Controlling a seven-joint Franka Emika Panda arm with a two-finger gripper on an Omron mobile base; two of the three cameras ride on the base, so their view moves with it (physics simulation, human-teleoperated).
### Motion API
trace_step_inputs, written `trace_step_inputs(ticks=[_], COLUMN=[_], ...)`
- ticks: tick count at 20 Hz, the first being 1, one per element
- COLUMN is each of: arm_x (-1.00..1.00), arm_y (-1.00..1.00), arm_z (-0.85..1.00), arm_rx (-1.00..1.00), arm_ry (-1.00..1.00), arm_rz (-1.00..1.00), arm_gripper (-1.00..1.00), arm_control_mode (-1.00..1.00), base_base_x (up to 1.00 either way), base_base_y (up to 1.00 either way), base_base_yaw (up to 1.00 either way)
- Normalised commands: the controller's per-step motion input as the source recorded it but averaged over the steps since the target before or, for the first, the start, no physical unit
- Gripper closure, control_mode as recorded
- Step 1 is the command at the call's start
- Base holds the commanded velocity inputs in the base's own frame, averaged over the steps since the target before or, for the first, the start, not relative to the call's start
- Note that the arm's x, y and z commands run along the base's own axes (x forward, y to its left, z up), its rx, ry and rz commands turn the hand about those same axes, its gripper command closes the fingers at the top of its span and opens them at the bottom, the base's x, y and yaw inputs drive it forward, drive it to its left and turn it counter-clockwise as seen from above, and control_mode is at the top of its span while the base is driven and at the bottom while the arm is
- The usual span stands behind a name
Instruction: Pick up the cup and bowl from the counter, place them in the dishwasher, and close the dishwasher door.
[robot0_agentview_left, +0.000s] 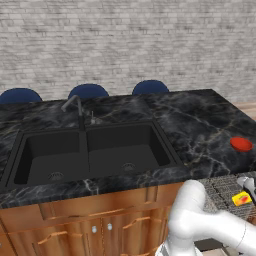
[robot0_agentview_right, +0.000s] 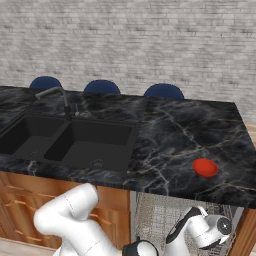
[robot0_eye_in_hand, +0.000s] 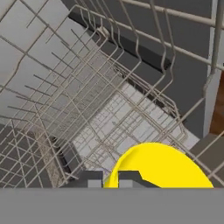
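Left base view: black marble counter (robot0_agentview_left: 200, 120) with an empty double sink (robot0_agentview_left: 90, 152). Right of it, below the counter edge, dishwasher (robot0_agentview_left: 222, 192) open with its grey wire rack (robot0_eye_in_hand: 87, 109) out. On the counter's right end, red bowl (robot0_agentview_right: 205, 167) (nothing inside). Over the rack, gripper (robot0_eye_in_hand: 111, 179) nearly closed, pinching the yellow cup (robot0_eye_in_hand: 162, 168) at its rim.
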Motion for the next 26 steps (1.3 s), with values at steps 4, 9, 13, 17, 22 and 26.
trace_step_inputs(ticks=[4, 9, 13, 17, 22, 26], arm_x=[0.03, -0.09, -0.37, -0.54, -0.95, -1.0], arm_y=[-0.21, -0.28, -0.31, -0.3, -0.31, -0.37], arm_z=[-0.44, -0.6, -0.69, -0.88, -0.83, -0.73], arm_rx=[0.0, 0.0, -0.01, -0.02, -0.04, -0.03], arm_ry=[0.01, 0.01, 0.0, 0.0, 0.0, -0.01], arm_rz=[0.0, 0.0, 0.0, 0.01, 0.05, 0.07], arm_gripper=[-1.0, -1.0, -1.0, -1.0, -1.0, -1.0], arm_control_mode=[-1.0, -1.0, -1.0, -1.0, -1.0, -1.0], base_base_x=[0.0, 0.0, 0.0, 0.0, 0.0, 0.0], base_base_y=[0.0, 0.0, 0.0, 0.0, 0.0, 0.0], base_base_yaw=[0.0, 0.0, 0.0, 0.0, 0.0, 0.0])
